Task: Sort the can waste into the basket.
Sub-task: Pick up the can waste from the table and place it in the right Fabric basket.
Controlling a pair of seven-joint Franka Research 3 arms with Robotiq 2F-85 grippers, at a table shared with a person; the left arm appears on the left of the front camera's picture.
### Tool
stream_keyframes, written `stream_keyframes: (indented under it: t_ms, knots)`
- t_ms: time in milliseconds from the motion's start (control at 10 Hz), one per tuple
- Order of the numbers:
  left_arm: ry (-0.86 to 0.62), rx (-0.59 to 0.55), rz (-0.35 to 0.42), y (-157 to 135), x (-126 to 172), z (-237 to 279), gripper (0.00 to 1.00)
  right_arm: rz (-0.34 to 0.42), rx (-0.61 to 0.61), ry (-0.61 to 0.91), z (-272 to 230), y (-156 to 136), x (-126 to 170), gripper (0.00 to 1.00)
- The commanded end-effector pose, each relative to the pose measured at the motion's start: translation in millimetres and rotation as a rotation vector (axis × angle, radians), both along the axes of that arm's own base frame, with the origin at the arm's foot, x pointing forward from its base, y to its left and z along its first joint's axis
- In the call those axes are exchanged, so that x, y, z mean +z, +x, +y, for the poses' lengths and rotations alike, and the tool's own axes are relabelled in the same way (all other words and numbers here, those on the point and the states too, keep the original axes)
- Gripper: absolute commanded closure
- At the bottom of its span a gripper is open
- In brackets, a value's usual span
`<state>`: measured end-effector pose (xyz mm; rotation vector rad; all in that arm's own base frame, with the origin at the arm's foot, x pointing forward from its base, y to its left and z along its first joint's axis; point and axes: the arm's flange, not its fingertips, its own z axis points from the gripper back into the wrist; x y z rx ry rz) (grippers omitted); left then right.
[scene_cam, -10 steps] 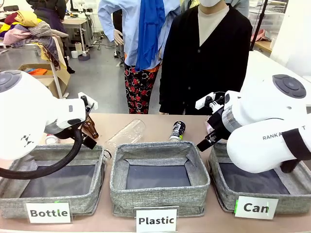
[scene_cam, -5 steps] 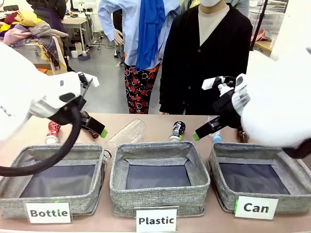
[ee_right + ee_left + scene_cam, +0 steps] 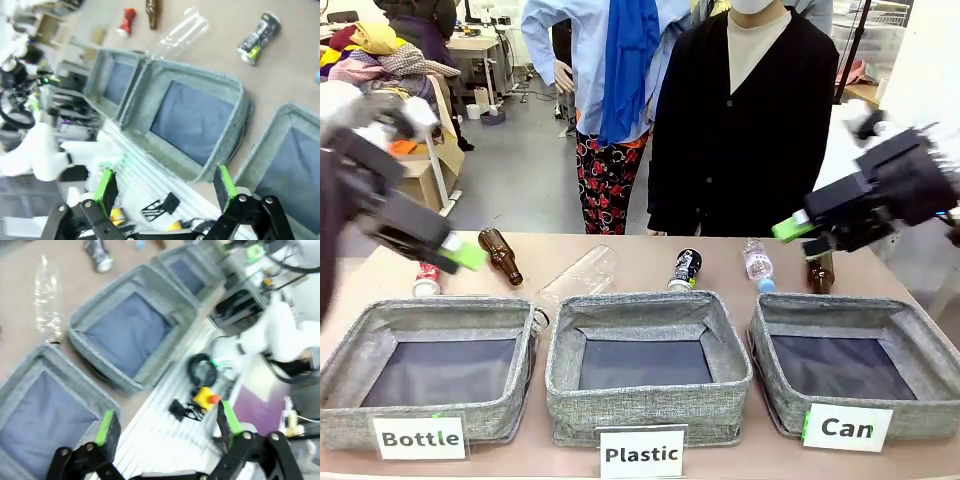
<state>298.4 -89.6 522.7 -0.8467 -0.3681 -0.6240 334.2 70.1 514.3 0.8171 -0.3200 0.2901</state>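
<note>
front view: left gripper (image 3: 462, 254) heavily blurred, finger outlines lost, its arm (image 3: 355, 175) cut by the left edge. right gripper (image 3: 802, 236) also blurred, overlapping the far end of a brown bottle (image 3: 818, 274). black can (image 3: 686, 268): print too small to read. red can (image 3: 424, 280): markings unreadable. "can" basket (image 3: 772, 330): right corner cut by the edge. right wrist view: same basket cut by the right edge. left wrist view blurred throughout.

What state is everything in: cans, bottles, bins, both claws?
Black can: crushed, on table.
Red can: crushed, on table.
Can basket: empty.
Plastic basket: empty.
Bottle basket: empty.
Large clear bottle: lying on table.
Small clear bottle: lying on table.
Left brown bottle: lying on table.
Right brown bottle: on table.
Left gripper: open, empty.
Right gripper: open, empty.
</note>
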Motion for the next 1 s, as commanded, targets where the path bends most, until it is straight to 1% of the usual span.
stream_keyframes:
  t_ms: [0,100,200,300,400,500,700,800,900]
  knots:
    - [-0.158,0.066,0.105,-7.5,-29.8,80.7,0.0,0.059,-0.078,0.138,-56.7,8.7,-14.2,0.0]
    - [-0.231,0.098,0.143,-5.0,-41.4,118.8,0.0,0.083,-0.131,0.218,-87.9,6.3,-23.6,0.0]
    - [-0.327,0.172,0.176,0.6,-59.0,163.8,0.0,0.09,-0.196,0.306,-122.7,2.4,-35.0,0.0]
    - [-0.406,0.237,0.211,6.8,-76.1,193.3,0.0,0.093,-0.254,0.384,-152.7,-3.0,-45.2,0.0]
    - [-0.468,0.299,0.256,11.2,-93.6,211.9,0.0,0.1,-0.321,0.444,-179.6,-9.1,-56.5,0.0]
    - [-0.511,0.382,0.311,19.2,-109.2,222.5,0.0,0.113,-0.387,0.5,-203.6,-11.9,-69.6,0.0]
    - [-0.601,0.471,0.355,13.1,-129.3,220.1,0.0,0.143,-0.495,0.58,-234.9,-21.9,-95.0,0.0]
    - [-0.61,0.518,0.341,14.1,-130.6,210.7,0.0,0.143,-0.557,0.572,-243.9,-25.8,-104.0,0.0]
    - [-0.597,0.512,0.287,16.4,-122.4,196.8,0.0,0.114,-0.584,0.532,-244.1,-28.3,-107.6,0.0]
